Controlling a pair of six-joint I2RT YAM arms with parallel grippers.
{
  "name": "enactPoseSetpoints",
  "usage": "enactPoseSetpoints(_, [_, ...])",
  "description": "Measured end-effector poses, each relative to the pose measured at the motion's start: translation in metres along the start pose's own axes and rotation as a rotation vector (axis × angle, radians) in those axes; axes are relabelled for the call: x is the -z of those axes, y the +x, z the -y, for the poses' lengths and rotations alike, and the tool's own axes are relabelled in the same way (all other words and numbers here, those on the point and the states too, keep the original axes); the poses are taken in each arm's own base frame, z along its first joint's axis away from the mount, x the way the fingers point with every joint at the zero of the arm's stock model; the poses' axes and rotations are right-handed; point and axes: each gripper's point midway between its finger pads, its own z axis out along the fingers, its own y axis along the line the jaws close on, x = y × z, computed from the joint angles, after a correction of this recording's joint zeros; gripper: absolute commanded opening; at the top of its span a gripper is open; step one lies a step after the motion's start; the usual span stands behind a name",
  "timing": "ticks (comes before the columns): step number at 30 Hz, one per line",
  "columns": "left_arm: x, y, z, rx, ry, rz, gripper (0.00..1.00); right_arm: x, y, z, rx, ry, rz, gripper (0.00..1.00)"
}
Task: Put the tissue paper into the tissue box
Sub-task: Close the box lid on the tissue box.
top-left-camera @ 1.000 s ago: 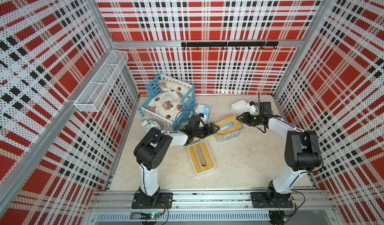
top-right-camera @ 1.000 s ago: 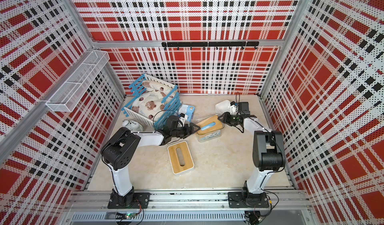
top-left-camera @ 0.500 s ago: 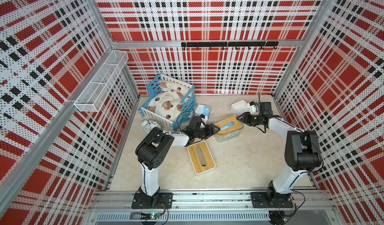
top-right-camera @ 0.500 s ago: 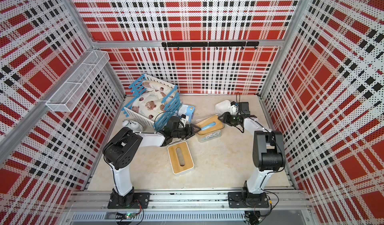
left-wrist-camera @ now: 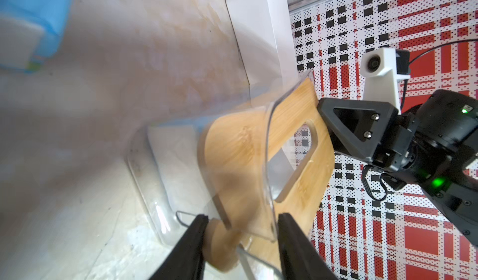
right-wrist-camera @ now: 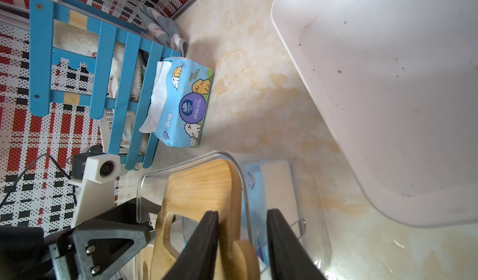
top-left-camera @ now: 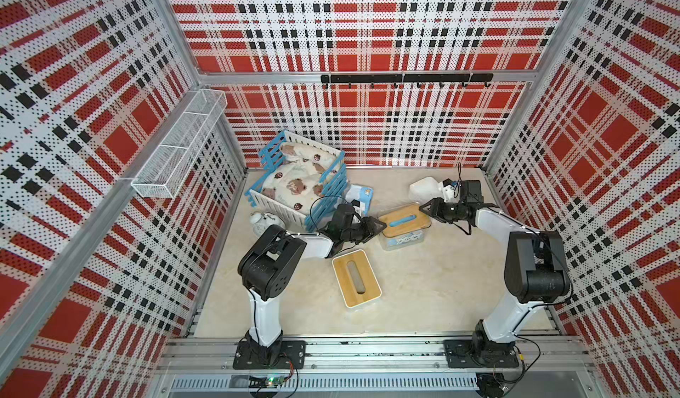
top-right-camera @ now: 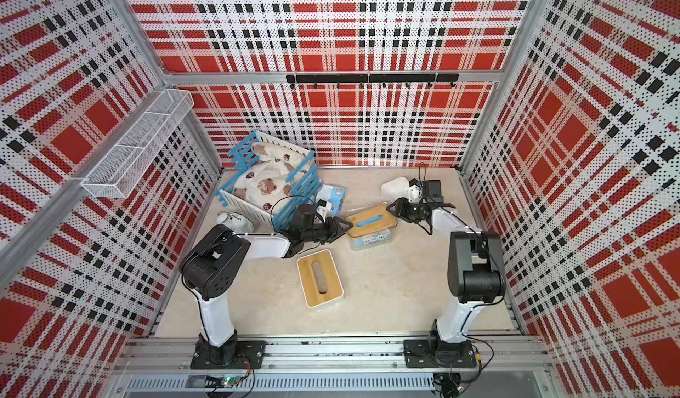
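Left claw point(top-left-camera: 381, 226) has narrowed around the bamboo lid point(top-left-camera: 417, 217).

The left gripper point(left-wrist-camera: 242, 215) has drawn its jaws in from wide apart to a much closer gap. Its fingers point(left-wrist-camera: 192, 242) now sit close on either side of the clear tissue box point(top-left-camera: 401, 238) end wall and the knobbed end of the bamboo lid point(left-wrist-camera: 289, 110) (both smeared in the left wrist view, so contact is unclear).
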Motion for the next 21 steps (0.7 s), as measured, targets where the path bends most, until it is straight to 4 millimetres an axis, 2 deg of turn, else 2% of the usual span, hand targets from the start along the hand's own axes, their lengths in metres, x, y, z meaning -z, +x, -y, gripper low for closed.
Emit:
enactPoseSetpoints(12, [0.0013,-0.007,0.0055,-0.021,0.024,0.023,0.31,0.0011,0.0059,0.0083,-0.009,0.046,-0.021,0.39])
enactPoseSetpoints(21, [0.0023,-0.0098,0.0071,-0.027,0.035,0.033,0.23,0.0038,0.0034,0.0071,-0.002,0.05,-0.01,0.42])
